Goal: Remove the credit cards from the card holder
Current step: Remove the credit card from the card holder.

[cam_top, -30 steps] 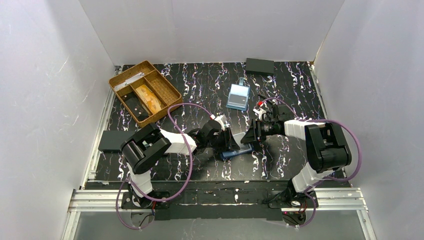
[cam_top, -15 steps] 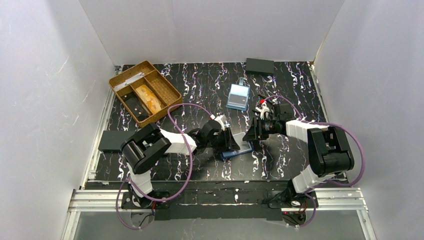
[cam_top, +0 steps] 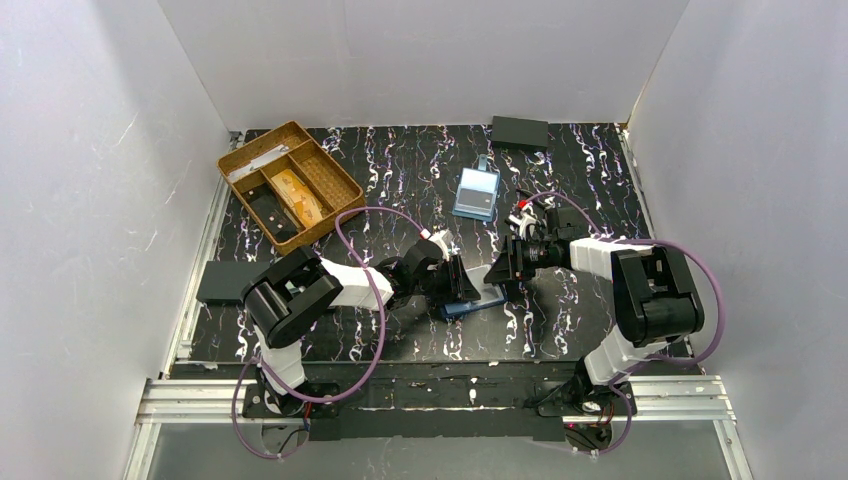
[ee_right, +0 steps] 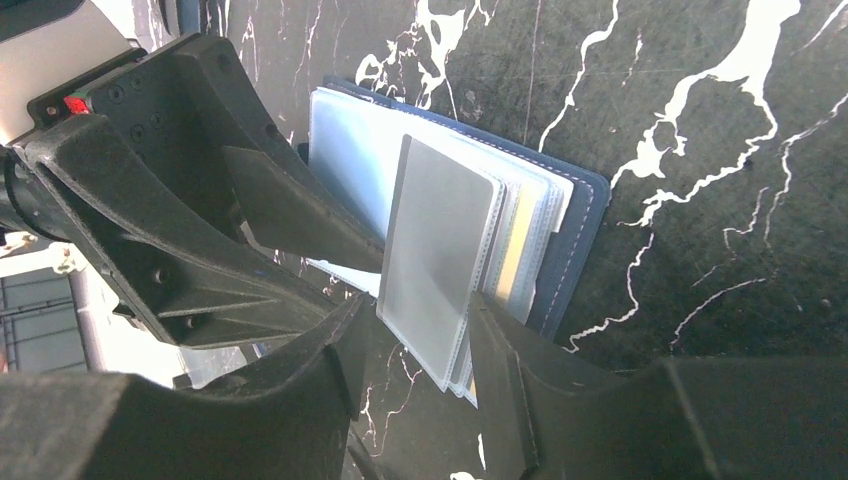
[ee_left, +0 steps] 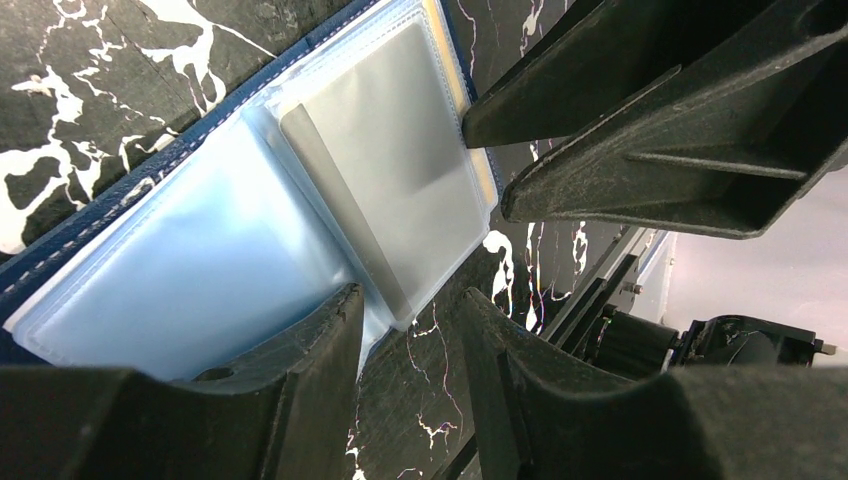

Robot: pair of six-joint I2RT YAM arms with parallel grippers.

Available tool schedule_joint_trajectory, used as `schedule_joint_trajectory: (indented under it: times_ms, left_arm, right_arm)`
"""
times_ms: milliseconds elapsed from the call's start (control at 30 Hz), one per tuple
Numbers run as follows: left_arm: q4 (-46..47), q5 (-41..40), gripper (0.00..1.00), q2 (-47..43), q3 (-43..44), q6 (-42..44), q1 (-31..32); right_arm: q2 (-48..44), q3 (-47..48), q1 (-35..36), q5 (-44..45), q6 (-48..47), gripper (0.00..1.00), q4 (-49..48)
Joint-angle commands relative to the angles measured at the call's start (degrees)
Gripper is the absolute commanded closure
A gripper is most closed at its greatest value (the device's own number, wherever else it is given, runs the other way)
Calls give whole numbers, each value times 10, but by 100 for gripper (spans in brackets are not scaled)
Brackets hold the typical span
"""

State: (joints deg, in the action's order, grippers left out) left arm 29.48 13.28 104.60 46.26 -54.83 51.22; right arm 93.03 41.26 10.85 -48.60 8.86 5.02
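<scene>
Fanning clear sleeves (ee_right: pixel 440 240), card holder (ee_right: pixel 585 215) lies between left end effector (ee_left: pixel 410 300) and right end effector (ee_right: pixel 418 305), both half-open.

The card holder (ee_right: pixel 580 205) has a matt navy cover, leather-like and stitched along its rim (real or imitation, I cannot tell). Inside it lie glossy, clear plastic sleeves (ee_left: pixel 190 270), the top one over a dull pale card (ee_right: pixel 435 245). Under the holder, the table (ee_right: pixel 700 120) is smooth black with white veins and faintly shiny. Close on either side of the holder, the left gripper (ee_left: pixel 408 312) and right gripper (ee_right: pixel 415 320) are grainy, matt black plastic.
</scene>
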Motion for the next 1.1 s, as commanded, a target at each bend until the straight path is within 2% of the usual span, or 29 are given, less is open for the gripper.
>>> schedule_joint_trajectory:
  times_ms: [0,300,567,733,1067]
  left_arm:
    - [-31,-4,60,16,-2,6,2]
    - [-28,10,55,21,2,12,2]
    - [-17,24,36,22,2,20,2]
    - [-14,27,31,16,1,25,2]
    - [-13,16,23,4,-9,26,1]
  right_arm:
    - [13,14,4,-28,-9,50,18]
    - [34,15,4,-87,20,50,4]
    - [40,15,8,-136,74,50,-37]
    - [43,37,24,-159,89,51,-34]
    - [47,99,74,-167,62,50,49]
